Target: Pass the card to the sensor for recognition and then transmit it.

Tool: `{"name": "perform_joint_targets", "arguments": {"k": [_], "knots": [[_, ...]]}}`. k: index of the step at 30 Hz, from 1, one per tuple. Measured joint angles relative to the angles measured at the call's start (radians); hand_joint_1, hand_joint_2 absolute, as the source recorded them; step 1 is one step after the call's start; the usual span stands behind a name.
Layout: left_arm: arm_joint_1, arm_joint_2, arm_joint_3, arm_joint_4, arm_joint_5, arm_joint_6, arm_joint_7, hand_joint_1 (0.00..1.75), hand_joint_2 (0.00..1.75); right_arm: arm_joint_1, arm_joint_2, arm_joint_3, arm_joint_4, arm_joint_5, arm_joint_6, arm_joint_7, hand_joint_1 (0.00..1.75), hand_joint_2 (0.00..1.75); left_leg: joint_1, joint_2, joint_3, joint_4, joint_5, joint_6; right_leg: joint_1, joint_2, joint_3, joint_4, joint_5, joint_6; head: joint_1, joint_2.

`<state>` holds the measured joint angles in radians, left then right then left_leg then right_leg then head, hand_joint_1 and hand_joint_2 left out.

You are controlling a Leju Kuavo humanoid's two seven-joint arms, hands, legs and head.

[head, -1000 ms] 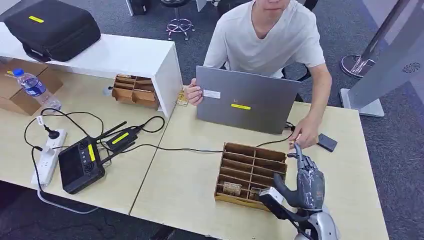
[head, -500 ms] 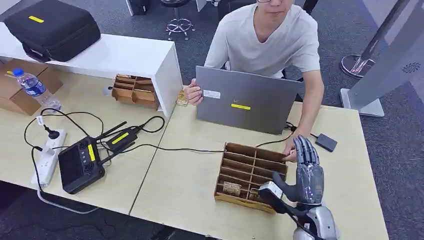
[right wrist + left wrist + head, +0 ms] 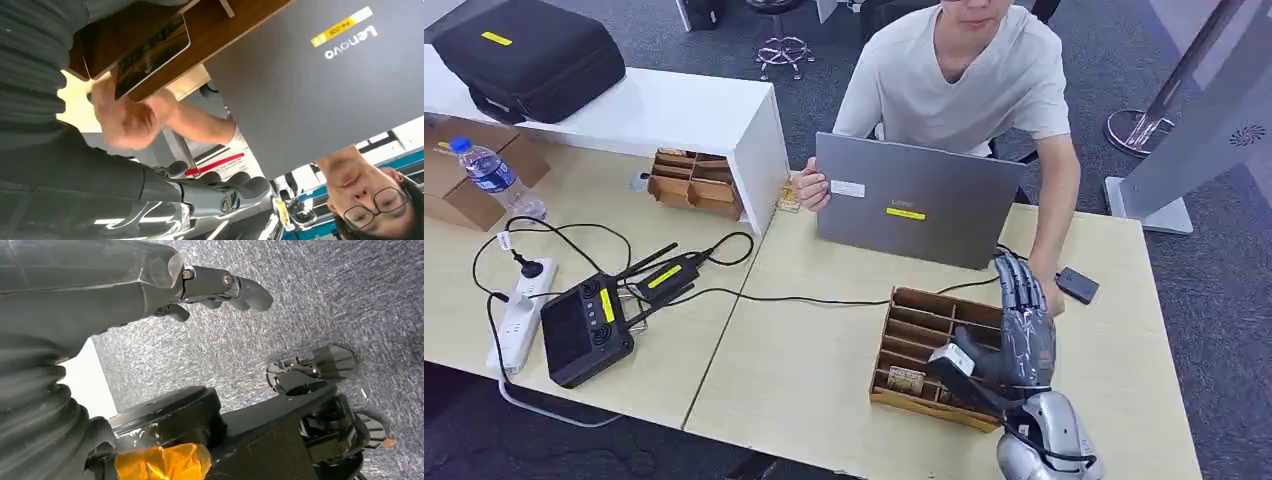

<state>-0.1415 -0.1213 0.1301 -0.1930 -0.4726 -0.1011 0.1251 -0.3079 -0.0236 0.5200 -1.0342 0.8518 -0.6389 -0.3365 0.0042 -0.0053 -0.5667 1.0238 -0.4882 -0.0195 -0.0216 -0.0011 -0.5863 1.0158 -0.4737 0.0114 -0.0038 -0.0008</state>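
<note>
I see my right hand (image 3: 1022, 335), grey and metallic, raised over the right end of the brown slotted wooden organiser (image 3: 924, 345) on the pale wood-grain table (image 3: 804, 370). Its fingers (image 3: 1016, 285) are stretched out straight and apart, thumb out to the side, and it holds nothing. A small flat card (image 3: 907, 379) lies in a near-left compartment of the organiser; its print is too small for me to read. A glossy card (image 3: 152, 54) stands in a slot edge in the right wrist view. The person's hand (image 3: 1052, 295) rests on the table just beyond my fingers, close to a small dark rectangular sensor (image 3: 1077, 285) at the far right. A matte grey laptop (image 3: 914, 200) stands open behind the organiser. My left hand (image 3: 220, 287) hangs over speckled grey carpet (image 3: 310, 300), fingers nearly straight, gripping nothing.
</note>
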Motion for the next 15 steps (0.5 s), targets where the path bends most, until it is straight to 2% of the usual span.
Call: {"name": "perform_joint_targets", "arguments": {"k": [2,3,4,15], "knots": [[0.000,0.000,0.000,0.000,0.000,0.000,0.000,0.00,1.75,-0.001,0.000,0.001,0.005,0.000,0.000,-0.002,0.00,1.75,0.000,0.000,0.000,0.000,0.000,0.000,0.000,0.000,0.000,0.000,0.000,0.000,0.000,0.000],[0.000,0.000,0.000,0.000,0.000,0.000,0.000,0.00,1.75,-0.003,0.000,0.002,0.006,0.000,0.000,-0.002,0.44,1.75,0.000,0.000,0.000,0.000,0.000,0.000,0.000,0.000,0.000,0.000,0.000,0.000,0.000,0.000],[0.000,0.000,0.000,0.000,0.000,0.000,0.000,0.00,1.75,-0.004,0.000,0.002,0.008,0.000,0.000,-0.002,1.75,1.75,0.000,0.000,0.000,0.000,0.000,0.000,0.000,0.000,0.000,0.000,0.000,0.000,0.000,0.000],[0.000,0.000,0.000,0.000,-0.002,0.000,0.000,0.00,1.75,-0.004,0.000,0.007,0.020,-0.014,0.000,-0.009,1.75,1.75,0.000,0.000,0.000,0.000,0.000,0.000,0.000,0.000,0.000,0.000,0.000,0.000,0.000,0.000]]}}
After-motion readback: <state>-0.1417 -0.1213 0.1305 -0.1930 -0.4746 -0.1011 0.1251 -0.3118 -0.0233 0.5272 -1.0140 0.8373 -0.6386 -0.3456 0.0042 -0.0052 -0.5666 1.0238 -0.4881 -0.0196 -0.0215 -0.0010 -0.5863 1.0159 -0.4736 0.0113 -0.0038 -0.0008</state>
